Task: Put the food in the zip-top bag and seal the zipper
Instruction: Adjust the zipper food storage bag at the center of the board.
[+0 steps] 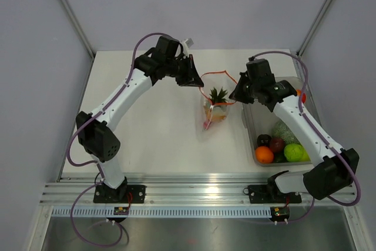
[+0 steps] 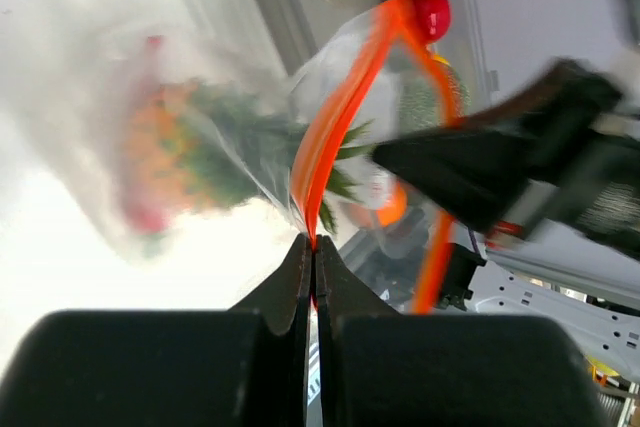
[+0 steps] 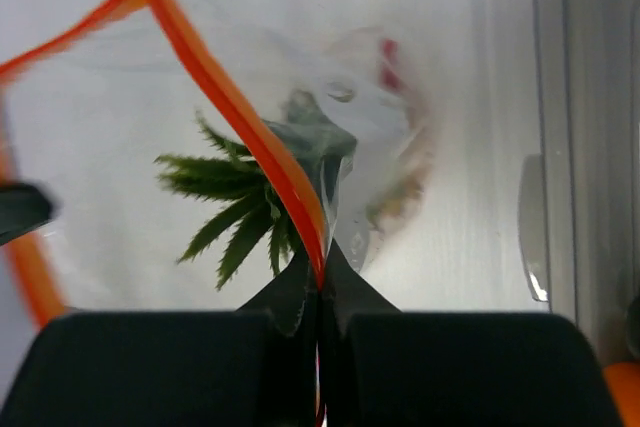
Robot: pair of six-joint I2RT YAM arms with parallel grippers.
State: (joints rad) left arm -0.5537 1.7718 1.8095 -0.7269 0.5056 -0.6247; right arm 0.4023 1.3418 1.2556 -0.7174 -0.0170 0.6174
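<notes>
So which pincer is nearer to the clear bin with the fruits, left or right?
Right. The right pincer is shut on the zipper just beside the bin; the left pincer is shut on the zipper's other side, across the open bag from it.

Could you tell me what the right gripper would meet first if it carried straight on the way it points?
The right gripper is shut on the zipper, so that comes first. Just beyond, the pineapple leaves inside the zip-top bag look next, though depth is unclear.

The pineapple (image 2: 165, 162) blurs inside the zip-top bag (image 2: 310, 77).
</notes>
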